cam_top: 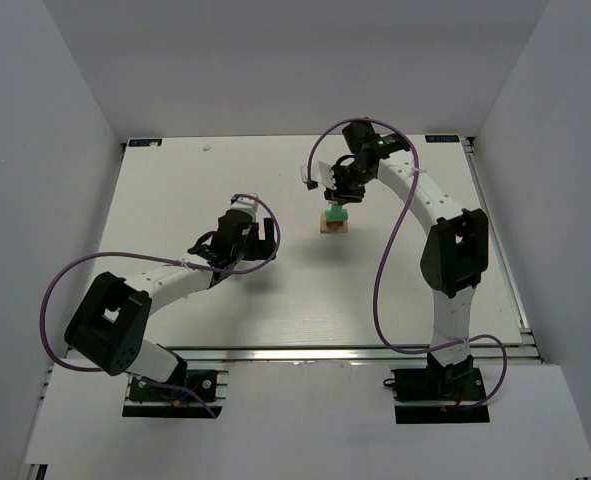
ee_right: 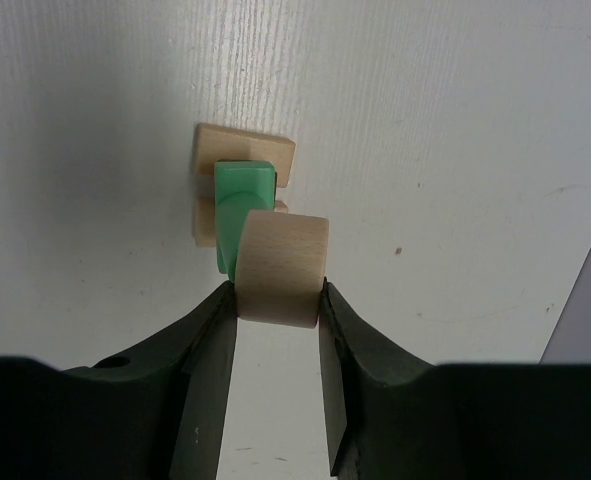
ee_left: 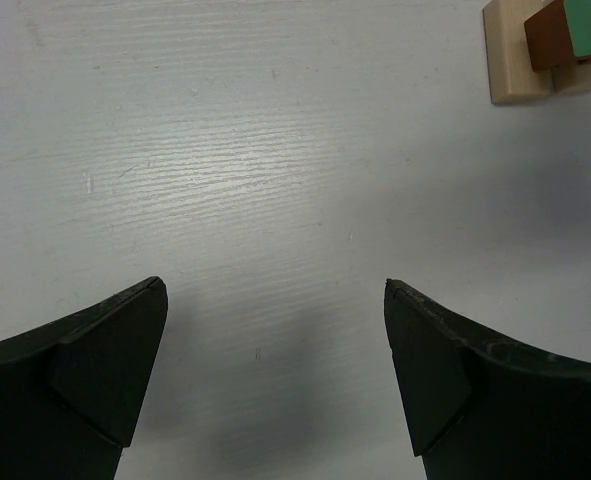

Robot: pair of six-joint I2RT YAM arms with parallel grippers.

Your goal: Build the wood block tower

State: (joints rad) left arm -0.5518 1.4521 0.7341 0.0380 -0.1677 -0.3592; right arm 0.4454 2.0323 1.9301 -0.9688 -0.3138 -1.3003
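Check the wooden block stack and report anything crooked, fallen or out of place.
Nothing stands out. The stack of pale tan, dark brown and mint green wooden blocks stands upright, none toppled. The right gripper holds a pale round wooden block close by it; the left gripper is open, empty.

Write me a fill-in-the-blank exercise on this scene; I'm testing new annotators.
The left gripper, over the table, is ___.
The right gripper is shut on the pale round block, which in its wrist view partly hides the ___ block of the wood block tower.
In the left wrist view, the tower's pale base carries a dark ___ block.
Missing: open; green; brown.
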